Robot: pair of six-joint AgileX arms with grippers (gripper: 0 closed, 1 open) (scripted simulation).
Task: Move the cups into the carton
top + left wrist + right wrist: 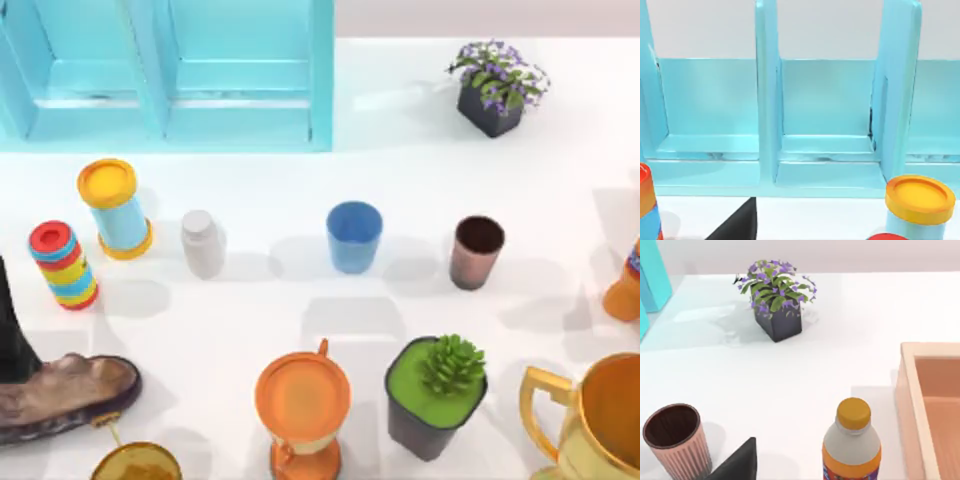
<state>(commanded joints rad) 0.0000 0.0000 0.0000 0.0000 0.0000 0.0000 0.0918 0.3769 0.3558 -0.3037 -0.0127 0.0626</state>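
Two cups stand upright in the middle row of the table: a plain blue one [354, 236] and, to its right, a copper-brown one [476, 251] with a dark inside. The copper cup [676, 440] also appears close in the right wrist view, right beside a dark part of my right gripper [736, 465]. The carton [912, 405] is a peach open box, seen in that same view beyond an orange bottle. A dark part of my left gripper [737, 226] hangs over the table's left side, facing the turquoise shelf. Neither gripper holds anything that I can see.
A turquoise shelf [170, 70] fills the back left. A purple-flowered pot [495, 90] stands back right. An orange goblet [303, 410], a succulent pot [437, 395] and a gold trophy [590, 420] line the front. On the left are a white bottle [202, 243], a yellow-lidded can [115, 208], a striped stack [63, 265] and a shoe [65, 395].
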